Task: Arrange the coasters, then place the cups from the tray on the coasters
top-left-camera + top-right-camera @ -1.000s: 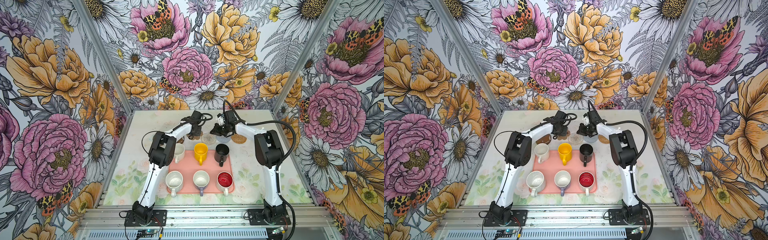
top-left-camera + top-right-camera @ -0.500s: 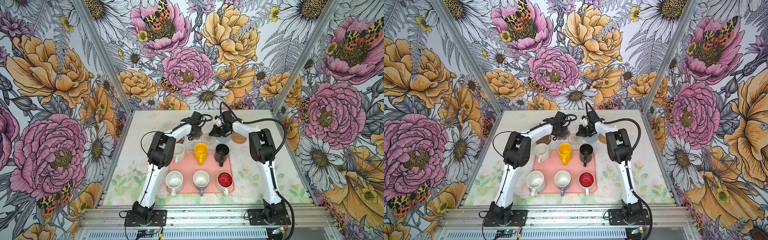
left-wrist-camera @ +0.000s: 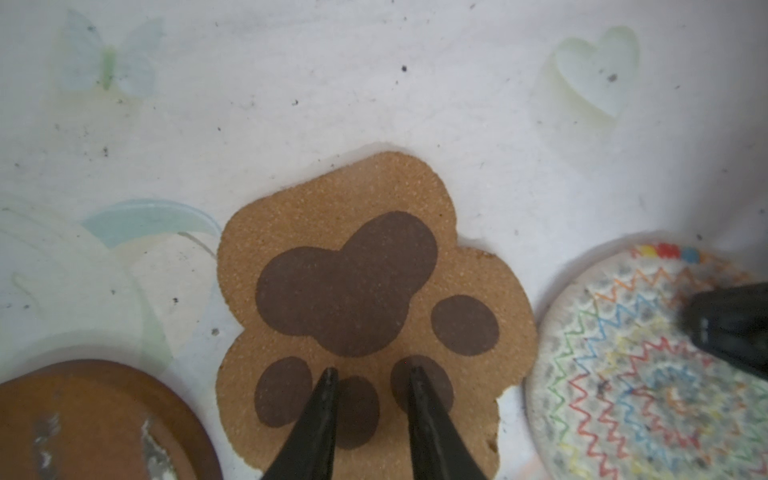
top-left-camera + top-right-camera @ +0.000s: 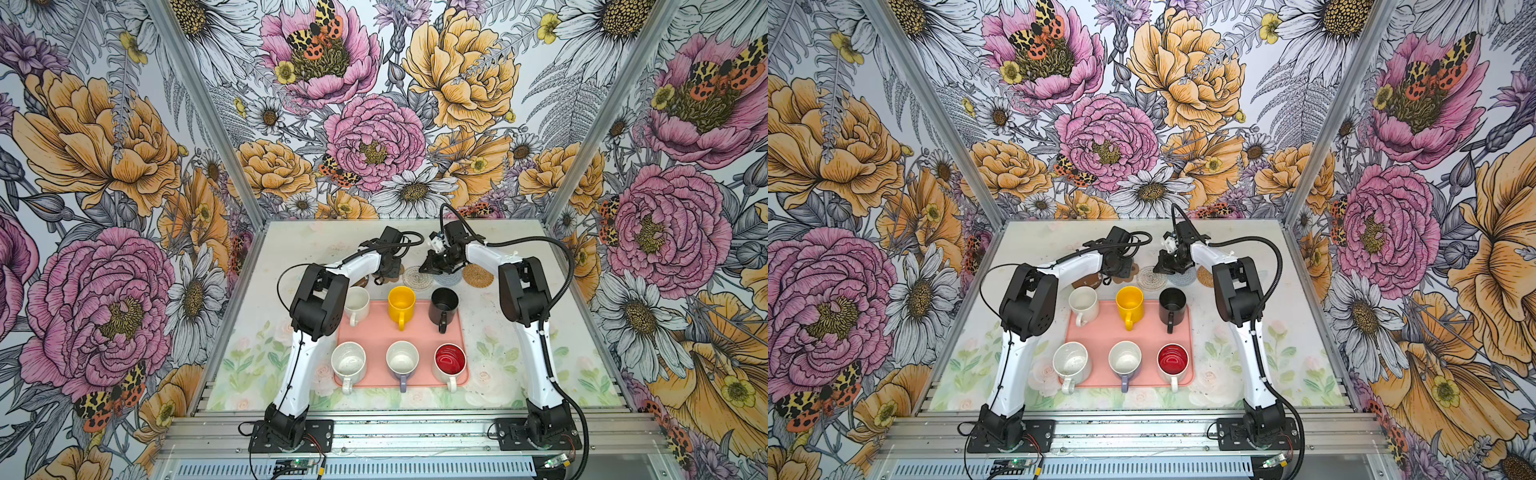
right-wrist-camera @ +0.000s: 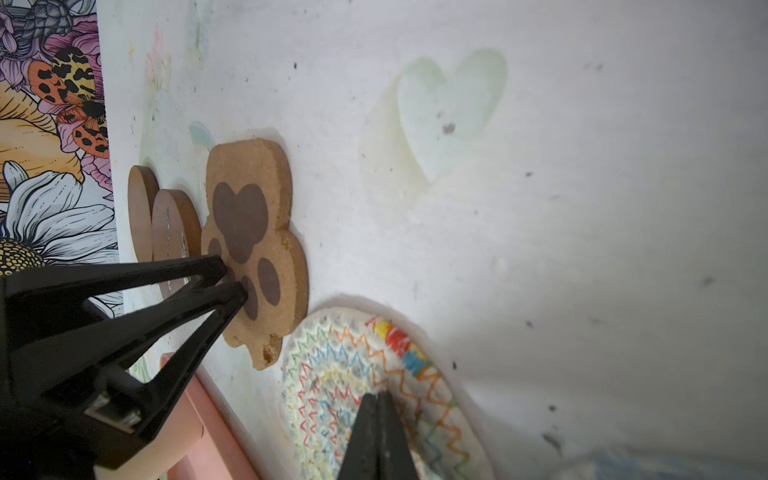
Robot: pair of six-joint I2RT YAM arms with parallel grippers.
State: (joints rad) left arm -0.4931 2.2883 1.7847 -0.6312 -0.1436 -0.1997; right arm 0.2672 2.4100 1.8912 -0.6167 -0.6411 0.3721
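Six cups stand on the pink tray (image 4: 374, 328): white (image 4: 357, 300), yellow (image 4: 401, 301), black (image 4: 444, 305), speckled white (image 4: 348, 362), lavender (image 4: 402, 360) and red-lined (image 4: 449, 361). The coasters lie in a row behind it. My left gripper (image 3: 372, 372) is open by a narrow gap, its tips on the tan paw-shaped coaster (image 3: 353, 270). The shut right gripper (image 5: 378, 395) rests its tip on the pale zigzag-patterned coaster (image 5: 332, 374). To the right of that lie a pale blue coaster (image 4: 451, 279) and a rattan one (image 4: 478, 275). Two dark brown discs (image 5: 139, 208) (image 5: 174, 224) lie to the left.
Floral walls close the table on three sides. The coaster row sits a little way off the tray's far rim (image 5: 216, 436). The table mat (image 3: 374, 83) stretches pale behind the coasters. Both arms arch over the tray's back corners in both top views.
The right arm's elbow has swung a little to the left and its gripper has shifted slightly over the patterned coaster. The left arm has moved a little too.
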